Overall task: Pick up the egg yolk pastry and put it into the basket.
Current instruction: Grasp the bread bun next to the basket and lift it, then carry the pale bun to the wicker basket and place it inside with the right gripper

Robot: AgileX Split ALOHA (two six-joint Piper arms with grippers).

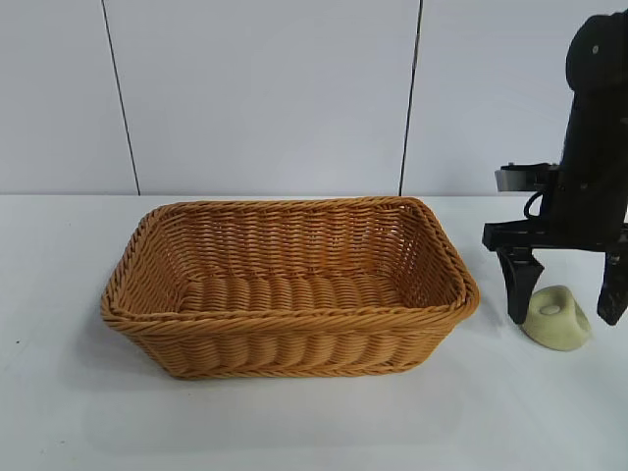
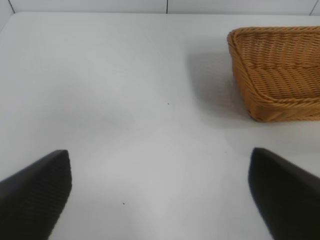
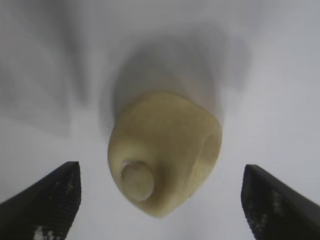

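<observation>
Egg yolk pastry [image 1: 556,317] sits on the table just right of the basket [image 1: 294,339]; right gripper [image 1: 566,285], fingers spread, straddles it. Best to lower squarely, then close gently around its middle.

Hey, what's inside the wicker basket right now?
Nothing shows inside the basket: only its bare woven floor and inner walls. The near wall hides a strip of floor behind it. The egg yolk pastry sits outside on the table, between the open right gripper's fingers.
</observation>
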